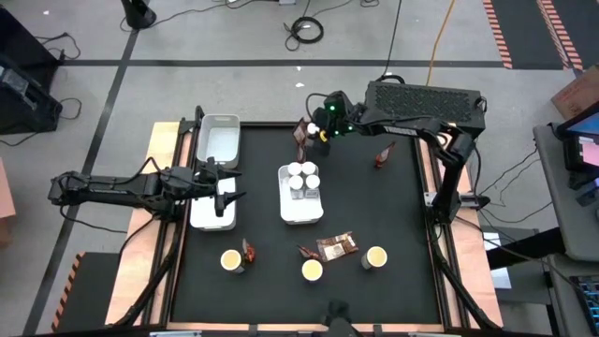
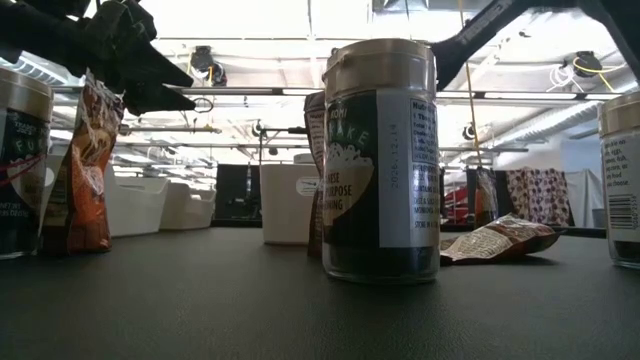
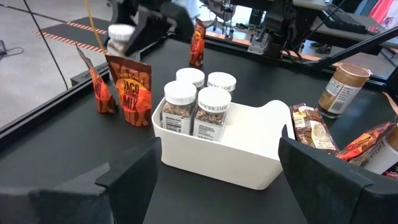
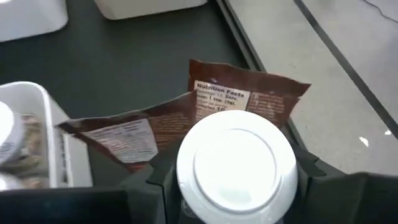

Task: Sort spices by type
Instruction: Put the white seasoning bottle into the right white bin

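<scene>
Several white-capped jars [image 1: 301, 176] stand in the white middle tray [image 1: 301, 213], which also shows in the left wrist view as the middle tray [image 3: 249, 165]. Three yellow-topped tubs [image 1: 312, 271] stand near the table's near edge, with reddish-brown packets [image 1: 337, 245] lying between them. Two more packets [image 3: 132, 88] stand upright near the far edge. My right gripper [image 1: 318, 126] hangs over them, shut on a white-capped jar [image 4: 235, 163]. My left gripper [image 3: 217, 177] is open, at the table's left over a white tray [image 1: 211, 217], and faces the middle tray. My right gripper pinches the jar between its two fingers [image 4: 314, 177], one on each side just under the white cap [image 4: 186, 165]. The cap hides the places of contact. In the left wrist view the jar [image 3: 120, 37] is lifted clear, above the standing packets.
A third white tray [image 1: 217, 139] sits at the far left corner. One packet [image 1: 380, 157] stands alone toward the right edge. In the low view a tub [image 2: 380, 160] stands close in front, with a packet [image 2: 85, 170] to its left. Open black mat lies between the trays and tubs.
</scene>
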Tool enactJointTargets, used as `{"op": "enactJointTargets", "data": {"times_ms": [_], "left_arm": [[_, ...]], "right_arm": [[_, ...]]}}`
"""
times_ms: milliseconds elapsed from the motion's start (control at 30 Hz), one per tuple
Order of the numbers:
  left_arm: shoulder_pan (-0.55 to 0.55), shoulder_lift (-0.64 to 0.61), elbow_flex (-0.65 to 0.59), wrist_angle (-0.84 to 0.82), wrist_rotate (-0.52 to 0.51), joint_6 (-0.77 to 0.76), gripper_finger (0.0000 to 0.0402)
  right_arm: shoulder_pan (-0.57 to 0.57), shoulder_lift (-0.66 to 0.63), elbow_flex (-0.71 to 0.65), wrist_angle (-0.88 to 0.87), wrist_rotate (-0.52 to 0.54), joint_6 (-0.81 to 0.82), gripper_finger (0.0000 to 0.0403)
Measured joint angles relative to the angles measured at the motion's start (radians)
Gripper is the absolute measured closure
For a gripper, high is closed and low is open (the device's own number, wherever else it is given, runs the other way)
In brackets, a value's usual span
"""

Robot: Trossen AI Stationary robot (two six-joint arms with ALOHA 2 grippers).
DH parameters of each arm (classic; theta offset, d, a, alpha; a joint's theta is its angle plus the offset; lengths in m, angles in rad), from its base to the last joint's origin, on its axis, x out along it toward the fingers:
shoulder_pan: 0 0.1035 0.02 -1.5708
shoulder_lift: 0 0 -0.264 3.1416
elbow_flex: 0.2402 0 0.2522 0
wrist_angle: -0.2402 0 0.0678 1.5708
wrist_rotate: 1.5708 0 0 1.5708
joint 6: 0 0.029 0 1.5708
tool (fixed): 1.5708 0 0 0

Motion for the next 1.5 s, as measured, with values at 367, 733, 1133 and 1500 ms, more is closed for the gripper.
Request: {"op": "enactJointTargets", "data": {"times_ms": [367, 733, 1133, 1500], "left_arm": [[0.000, 0.000, 0.000, 0.000, 0.000, 0.002, 0.0075], [0.000, 0.000, 0.000, 0.007, 0.000, 0.007, 0.0075], [0.000, 0.000, 0.000, 0.008, 0.000, 0.002, 0.0075], [0.000, 0.018, 0.000, 0.007, 0.000, 0.000, 0.0075]], "right_arm": [[0.037, -0.218, 0.001, -0.119, 0.000, 0.043, 0.0254], [0.285, -0.316, 0.001, -0.199, -0.009, 0.071, 0.0253], [0.482, -0.295, 0.001, -0.200, -0.008, 0.063, 0.0253], [0.512, -0.124, 0.001, -0.197, 0.029, 0.061, 0.0252]]}}
